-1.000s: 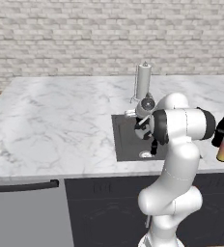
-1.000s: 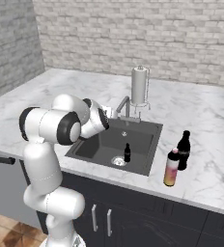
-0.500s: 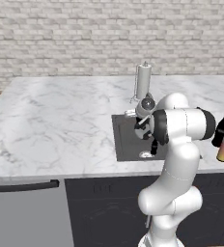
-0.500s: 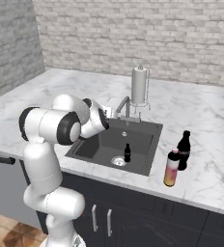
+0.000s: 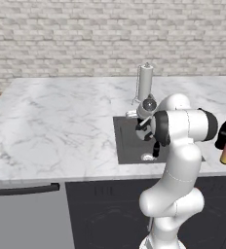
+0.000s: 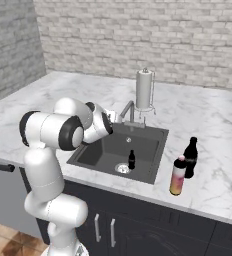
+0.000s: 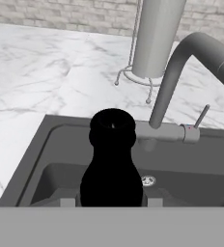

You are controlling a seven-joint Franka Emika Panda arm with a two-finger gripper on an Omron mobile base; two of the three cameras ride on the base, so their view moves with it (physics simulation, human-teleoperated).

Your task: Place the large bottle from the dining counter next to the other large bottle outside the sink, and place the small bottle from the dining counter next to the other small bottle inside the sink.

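From the hand camera I see my two-finger gripper (image 7: 111,202) open around a small, all-black bottle with a rounded body and short neck (image 7: 111,164), which stands upright between the finger tips and in the dark rectangular sink basin (image 7: 191,183). Behind it rises the curved grey metal faucet (image 7: 181,72), and beyond that, on the white grey-veined marble counter (image 7: 36,72), a grey cylindrical roll on a thin wire stand (image 7: 155,36). In the right base view my white arm (image 6: 63,131) reaches over the left rim of the sink; the hand itself is mostly hidden behind the forearm there. On the sink floor, close to the round drain (image 6: 122,168), stands that same small dark bottle (image 6: 132,159), upright. Outside the basin, on the counter to its right, the tall pink-to-yellow gradient bottle with a light pink cap (image 6: 178,175) stands just beside the tall all-dark narrow-necked bottle (image 6: 190,157), both upright and near the counter's front edge.
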